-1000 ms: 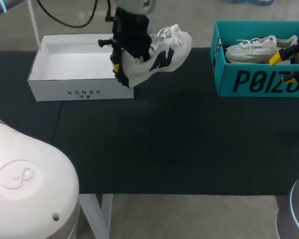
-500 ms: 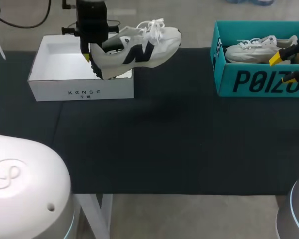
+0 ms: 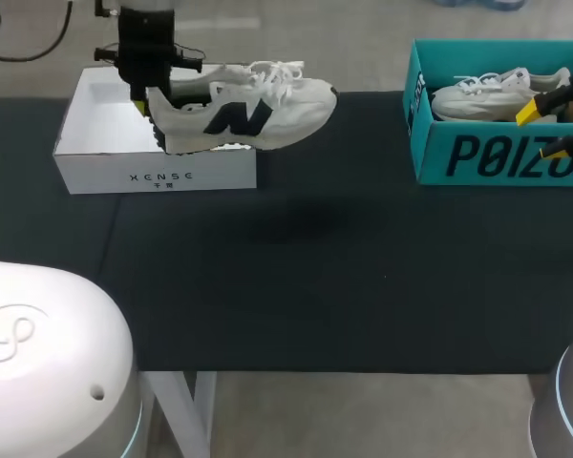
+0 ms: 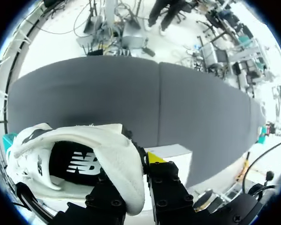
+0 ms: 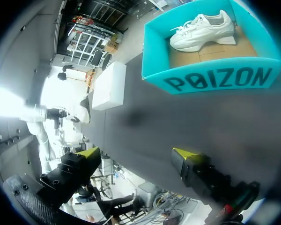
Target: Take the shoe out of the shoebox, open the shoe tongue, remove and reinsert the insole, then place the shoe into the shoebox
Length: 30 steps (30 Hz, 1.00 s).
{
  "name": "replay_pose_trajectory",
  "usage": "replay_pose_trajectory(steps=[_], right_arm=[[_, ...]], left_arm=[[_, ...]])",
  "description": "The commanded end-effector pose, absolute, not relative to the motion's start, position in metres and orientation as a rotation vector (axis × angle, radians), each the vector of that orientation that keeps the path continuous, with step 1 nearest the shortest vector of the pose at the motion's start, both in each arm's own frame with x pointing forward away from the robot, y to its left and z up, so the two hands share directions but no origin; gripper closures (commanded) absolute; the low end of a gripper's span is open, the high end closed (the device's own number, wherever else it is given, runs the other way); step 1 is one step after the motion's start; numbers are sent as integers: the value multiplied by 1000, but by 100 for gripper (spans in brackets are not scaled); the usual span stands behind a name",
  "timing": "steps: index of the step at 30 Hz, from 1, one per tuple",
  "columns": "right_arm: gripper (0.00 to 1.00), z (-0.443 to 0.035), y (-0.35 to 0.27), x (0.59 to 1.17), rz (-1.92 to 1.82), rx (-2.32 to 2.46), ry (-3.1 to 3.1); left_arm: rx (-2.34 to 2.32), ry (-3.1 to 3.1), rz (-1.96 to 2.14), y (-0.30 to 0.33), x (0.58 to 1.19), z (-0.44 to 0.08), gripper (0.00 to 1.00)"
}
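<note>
A white sneaker (image 3: 253, 113) with a dark logo hangs level over the right end of the open white shoebox (image 3: 124, 124), its toe reaching out past the box wall. My left gripper (image 3: 151, 95) is shut on its heel. In the left wrist view the heel collar of the sneaker (image 4: 84, 159) sits pinched in the left gripper (image 4: 141, 165), with a corner of the white shoebox (image 4: 174, 152) just beyond. My right gripper (image 3: 546, 130) stands open at the table's right edge, in front of a teal box. In its own view the right gripper (image 5: 138, 154) holds nothing.
A teal shoebox (image 3: 497, 153) holding a second white shoe (image 3: 492, 93) stands at the back right; the right wrist view shows the teal shoebox (image 5: 210, 79) ahead of the fingers. Black cloth covers the table (image 3: 315, 277).
My left arm has carried the sneaker leftward, further over the white shoebox. The shoe has swung from tilting toe-up to lying about level. The right arm has kept still.
</note>
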State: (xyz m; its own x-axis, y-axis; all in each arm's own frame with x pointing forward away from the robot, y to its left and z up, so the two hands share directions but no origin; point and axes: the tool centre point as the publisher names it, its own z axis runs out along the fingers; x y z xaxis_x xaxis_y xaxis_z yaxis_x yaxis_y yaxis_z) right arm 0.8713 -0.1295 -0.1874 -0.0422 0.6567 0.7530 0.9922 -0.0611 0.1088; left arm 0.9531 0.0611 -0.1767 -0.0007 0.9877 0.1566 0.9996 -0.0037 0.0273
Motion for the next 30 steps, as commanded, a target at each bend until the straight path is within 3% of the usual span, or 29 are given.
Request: replay_pose_trajectory(steps=[1,13,15,19,30], right_arm=[[0,-187,-129,871,-914,-1763,-1740],[0,-187,-129,871,-914,-1763,-1740],[0,-187,-129,871,-914,-1763,-1740],[0,-187,-129,871,-914,-1763,-1740],[0,-187,-129,871,-914,-1763,-1740]], left_arm=[[-2423,-1929,-24,83,965,-173,100],[-2423,-1929,-24,83,965,-173,100],[-2441,-1994,-172,90,974,-177,100],[-2577,-1823,5,116,995,-186,100],[-2673,-1561,-204,167,1049,-199,100]])
